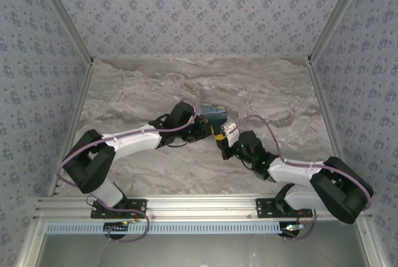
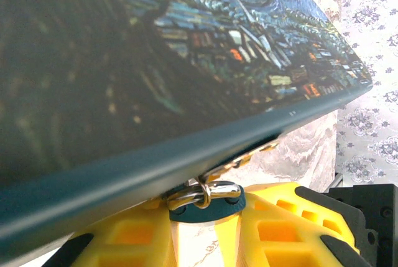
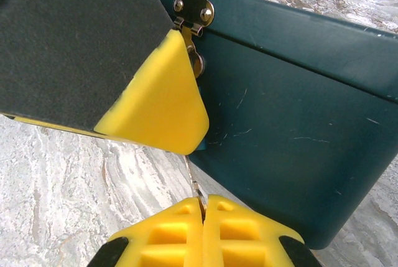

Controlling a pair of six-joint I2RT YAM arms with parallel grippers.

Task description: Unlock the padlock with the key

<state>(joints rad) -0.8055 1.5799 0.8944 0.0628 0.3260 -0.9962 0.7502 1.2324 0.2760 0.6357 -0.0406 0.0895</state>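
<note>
The tiny teal padlock hangs by its thin metal shackle from the hasp under the lid edge of the starry-night print box. My left gripper is shut on the padlock body, yellow fingers on both sides. In the right wrist view the left finger hides most of the padlock. My right gripper is shut on the key, whose thin blade points up toward the hidden lock. In the top view, the left gripper and right gripper meet at the box.
The box's dark teal front wall and brass hasp plate stand just behind the fingers. Marble tabletop lies around the box, bounded by patterned walls on three sides.
</note>
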